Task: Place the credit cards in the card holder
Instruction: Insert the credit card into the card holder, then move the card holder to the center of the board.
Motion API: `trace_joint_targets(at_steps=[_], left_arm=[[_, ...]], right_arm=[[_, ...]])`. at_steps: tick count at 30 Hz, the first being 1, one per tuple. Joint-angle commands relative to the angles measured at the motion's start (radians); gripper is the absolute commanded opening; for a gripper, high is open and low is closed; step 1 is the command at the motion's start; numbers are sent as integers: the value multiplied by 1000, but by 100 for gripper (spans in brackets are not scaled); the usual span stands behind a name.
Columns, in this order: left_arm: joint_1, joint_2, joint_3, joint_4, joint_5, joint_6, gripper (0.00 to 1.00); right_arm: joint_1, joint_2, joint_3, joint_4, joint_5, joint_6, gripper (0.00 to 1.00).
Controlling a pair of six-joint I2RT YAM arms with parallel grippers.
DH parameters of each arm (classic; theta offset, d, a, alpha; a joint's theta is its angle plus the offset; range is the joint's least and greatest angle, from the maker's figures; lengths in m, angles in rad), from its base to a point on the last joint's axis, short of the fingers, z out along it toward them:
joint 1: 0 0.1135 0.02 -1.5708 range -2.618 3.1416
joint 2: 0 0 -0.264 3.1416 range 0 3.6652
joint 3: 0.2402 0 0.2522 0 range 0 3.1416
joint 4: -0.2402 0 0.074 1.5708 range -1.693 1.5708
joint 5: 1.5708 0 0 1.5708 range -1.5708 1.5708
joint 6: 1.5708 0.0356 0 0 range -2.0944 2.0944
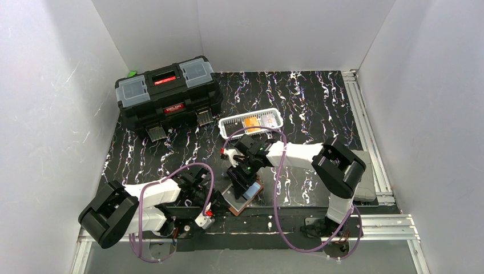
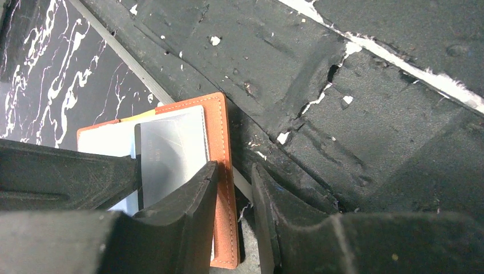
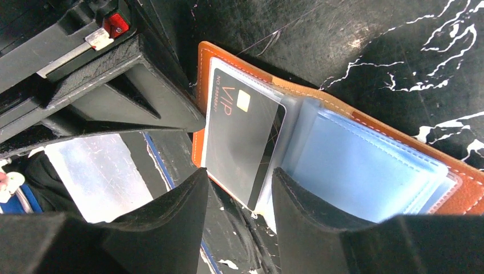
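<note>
Two grippers meet over the card holder (image 1: 253, 196), which lies open and flat at the near edge of the desk (image 1: 308, 103), between the arm bases.

From its wrist camera, the left gripper (image 2: 235, 174) is parted by a narrow gap. One finger lies over the holder's stitched orange-brown border, and the other sits over the scuffed black mat (image 2: 342, 85) just beside it. I cannot tell whether either finger presses down.

The right gripper (image 3: 240, 171) points down at the holder with its fingers moderately apart. The lower corner of a dark VIP card (image 3: 242, 137) shows in the gap between them. The card lies face up on the holder's left leaf, and I cannot tell whether the fingers touch it.

Only the right wrist view shows the card's lettering and chip, and the pale blue clear sleeves (image 3: 365, 165) fanned across the right leaf. In the left wrist view the same card looks like a plain grey glare, with one right-gripper finger tip at its edge. The top view hides most of the holder under the right gripper.

Farther back, a white slotted basket (image 1: 273, 117) holds orange credit cards (image 1: 251, 122). A black toolbox (image 1: 168, 97) stands at the far left.
</note>
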Motion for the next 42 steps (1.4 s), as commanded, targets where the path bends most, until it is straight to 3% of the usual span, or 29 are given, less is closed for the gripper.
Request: trace_joint_targets(at_steps=[1,19,33,42], left_arm=[[40,-1,43,229,-375,-1,27],[12,70,77,395,-549,-177,23],[53,99,174,436,-714,-185,25],[109,46,232,386,-725,-171,24]], right_arm=[[1,-54,-18,26,6,20,52],[13,-30,-15,117,-47,60,52],[-115,-58,-78,128,207,157,52],[-159,-173,-38,78,235,139,52]])
